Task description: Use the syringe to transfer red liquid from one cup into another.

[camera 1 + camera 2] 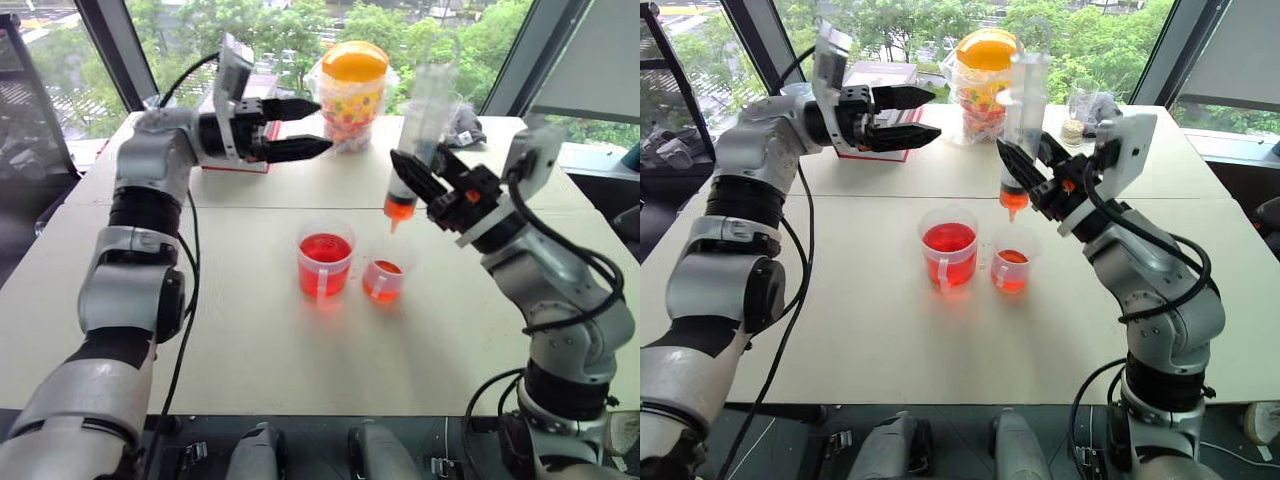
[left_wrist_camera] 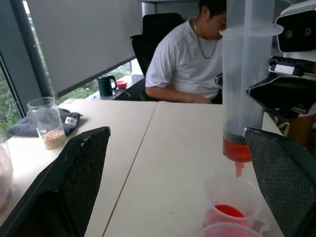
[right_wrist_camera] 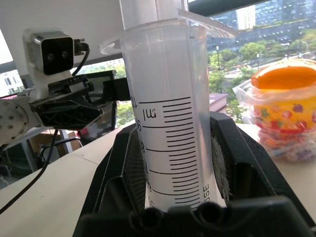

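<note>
Main risk is a miss: the syringe tip hangs above the small cup, clear of the rim and looking a bit toward its far edge, so a drip or a hard squirt could land on the table or splash out of that shallow cup. The right gripper is clamped on the lower barrel, one finger on each side, with the barrel leaning slightly; any push on the plunger from above could slide the tube down through the pads or tip it further, I think. The left gripper is raised over the back of the table with fingers spread wide, holding nothing and well apart from the syringe. If it comes across to press the plunger, it could knock the barrel sideways. The small cup looks light, so a nudge from the tip would likely tip it into the big cup just beside it

Containers:
- syringe: red only in the bottom end near the nozzle, rest of barrel clear
- large cup: red liquid, well over half full
- small cup: red liquid, about half full
- orange-lidded jar at the back: colourful bits inside, can't tell what
- glass jar: pale grains at the bottom
</note>
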